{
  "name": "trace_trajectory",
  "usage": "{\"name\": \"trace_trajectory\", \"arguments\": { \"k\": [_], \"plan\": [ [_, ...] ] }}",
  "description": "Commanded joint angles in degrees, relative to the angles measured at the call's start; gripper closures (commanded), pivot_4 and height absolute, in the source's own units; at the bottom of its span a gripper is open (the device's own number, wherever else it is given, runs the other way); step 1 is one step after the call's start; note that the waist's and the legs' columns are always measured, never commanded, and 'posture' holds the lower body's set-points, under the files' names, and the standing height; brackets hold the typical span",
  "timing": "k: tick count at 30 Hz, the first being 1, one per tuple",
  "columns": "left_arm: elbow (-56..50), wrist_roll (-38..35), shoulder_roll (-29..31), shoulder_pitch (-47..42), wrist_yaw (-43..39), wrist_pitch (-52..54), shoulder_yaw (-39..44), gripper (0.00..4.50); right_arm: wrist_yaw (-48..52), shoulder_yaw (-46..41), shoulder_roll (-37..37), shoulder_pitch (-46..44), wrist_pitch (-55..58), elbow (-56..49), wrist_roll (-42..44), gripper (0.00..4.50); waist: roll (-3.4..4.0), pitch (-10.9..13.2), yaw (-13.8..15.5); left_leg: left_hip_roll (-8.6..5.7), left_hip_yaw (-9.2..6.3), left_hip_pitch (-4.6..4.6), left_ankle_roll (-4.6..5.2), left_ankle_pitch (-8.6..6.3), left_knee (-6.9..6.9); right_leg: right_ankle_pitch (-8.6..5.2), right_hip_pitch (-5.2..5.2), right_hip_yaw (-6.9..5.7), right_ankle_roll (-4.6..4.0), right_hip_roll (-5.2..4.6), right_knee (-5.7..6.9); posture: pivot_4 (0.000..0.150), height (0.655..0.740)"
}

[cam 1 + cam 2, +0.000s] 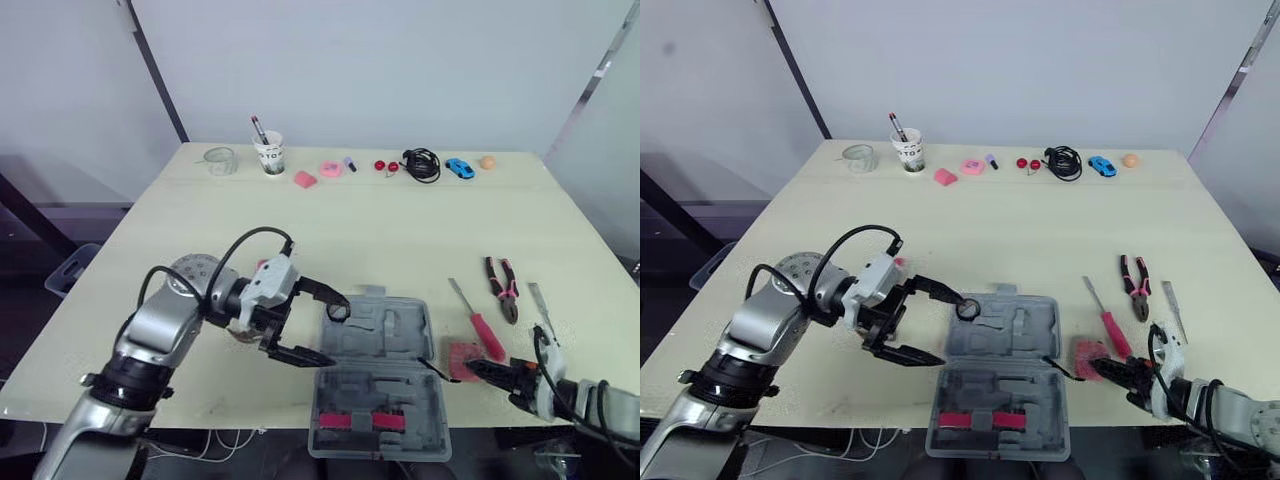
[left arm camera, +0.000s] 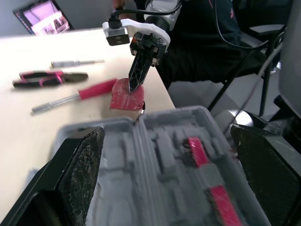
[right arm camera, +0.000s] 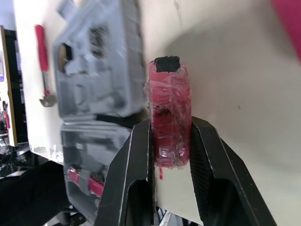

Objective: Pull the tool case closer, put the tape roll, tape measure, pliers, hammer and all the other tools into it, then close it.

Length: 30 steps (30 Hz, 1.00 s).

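Two black fingers (image 3: 136, 155) of my right gripper (image 3: 171, 127) clamp the flat sides of the red tape measure (image 3: 169, 94), on edge just beside the open grey moulded tool case (image 1: 400, 330); its glossy crinkled skin may slip on lifting; my left gripper (image 1: 337, 330) gapes wide at the case's other side.

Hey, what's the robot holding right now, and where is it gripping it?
Right gripper pinches the red tape measure across its flat sides; left gripper is open, holding nothing.
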Motion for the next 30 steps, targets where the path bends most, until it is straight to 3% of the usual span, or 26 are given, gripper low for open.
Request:
{"name": "trace_trajectory", "arguments": {
  "k": [1,4,7,12,15,19,24,30],
  "plan": [
    [-2.98,-0.75,0.68,0.47,1.62,0.60,1.77,0.00,2.45,-2.50,0.05,0.29,-0.45,-0.21,-2.92,2.65,-0.01,0.00,0.08,0.00,-0.01,-0.01,0.00,0.00,0.01,0.00,0.00,0.00,0.00,0.01,0.00,0.150,0.7400],
    [-3.50,-0.60,0.81,1.22,2.90,0.68,1.97,0.00,6.99,-5.06,-1.18,1.56,-0.53,-1.65,-4.35,1.15,0.00,0.00,0.21,-0.02,-0.02,-0.02,0.00,0.00,0.01,0.00,0.00,0.07,0.00,0.05,0.00,0.150,0.7400],
    [-4.19,-0.83,0.89,1.72,3.81,0.94,2.06,0.00,12.84,-6.46,-3.45,3.49,-1.04,-3.09,-8.42,0.05,0.01,-0.01,0.22,-0.02,0.01,-0.02,0.00,0.00,0.01,0.00,0.00,0.09,0.01,0.06,-0.01,0.150,0.7400],
    [-5.14,-1.63,1.40,2.67,4.78,1.41,2.90,0.00,26.53,-5.86,-8.85,7.22,-8.16,-10.07,-21.53,0.05,0.05,-0.03,0.09,-0.01,-0.01,0.00,0.00,0.00,0.02,0.00,0.00,0.09,0.01,0.08,0.00,0.150,0.7400],
    [-5.65,-2.49,1.92,3.55,5.15,2.12,4.22,0.00,36.52,-6.46,-8.66,8.82,-18.19,-14.94,-28.81,0.05,0.07,-0.05,0.04,0.00,-0.02,0.01,0.00,0.00,0.02,-0.01,0.00,0.09,0.01,0.11,0.00,0.150,0.7400],
    [-6.76,-3.69,3.13,5.98,5.43,2.39,6.26,0.00,47.24,2.75,-9.87,7.59,-40.18,-14.58,-50.58,0.05,0.06,-0.05,-0.04,0.00,-0.01,0.03,0.00,0.00,0.03,-0.01,0.00,0.10,0.02,0.11,0.00,0.150,0.7400],
    [-8.00,-4.53,4.59,8.12,5.58,2.43,8.18,0.00,51.74,10.31,-9.35,2.82,-52.72,-8.43,-64.69,0.05,0.07,-0.05,0.23,0.00,0.02,0.04,-0.01,0.00,0.07,-0.01,0.00,0.10,0.01,0.11,0.02,0.150,0.7400],
    [-9.68,-6.30,7.36,11.84,4.96,2.63,11.57,0.00,53.35,14.11,-9.80,-0.14,-56.77,-1.91,-73.13,0.05,0.09,-0.05,0.58,0.00,0.05,0.02,-0.02,0.01,0.14,-0.01,0.00,0.09,0.00,0.09,0.03,0.150,0.7400]
  ]
}}
